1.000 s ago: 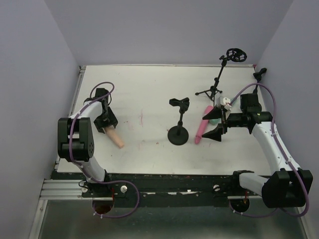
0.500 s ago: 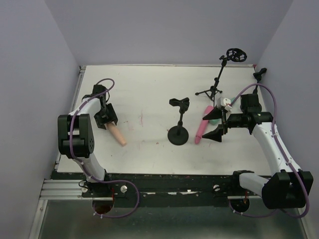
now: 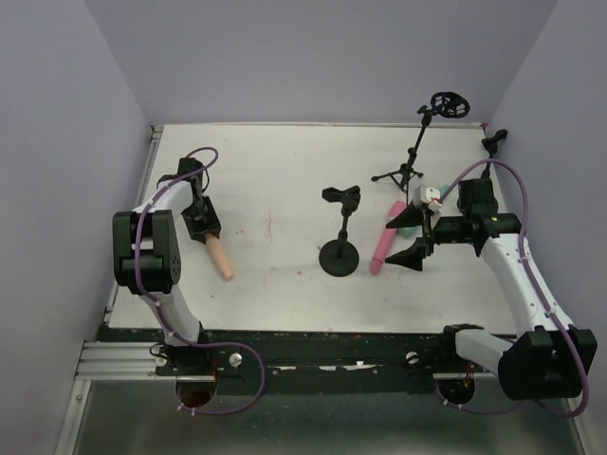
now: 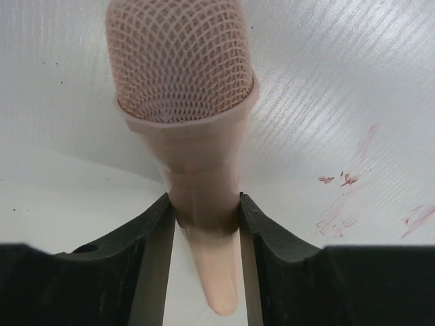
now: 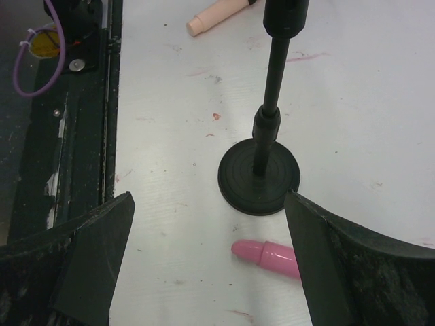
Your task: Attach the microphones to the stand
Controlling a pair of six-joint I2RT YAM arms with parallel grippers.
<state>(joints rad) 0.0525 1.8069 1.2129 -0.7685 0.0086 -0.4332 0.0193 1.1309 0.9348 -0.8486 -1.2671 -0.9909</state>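
My left gripper is shut on the handle of the peach-beige microphone at the table's left. In the left wrist view the fingers pinch the handle, and the mesh head points away, close to the table. The pink microphone lies right of the round-base stand, whose clip is empty. The teal-green microphone lies partly hidden behind my right gripper. That gripper is open, with the pink microphone's tip between its fingers and below them.
A black tripod stand with a ring mount stands at the back right. A small black clip sits near the back right corner. The table's near edge and black rail show in the right wrist view.
My left arm has shifted slightly with the peach-beige microphone, which has turned a little. The right arm has barely moved.
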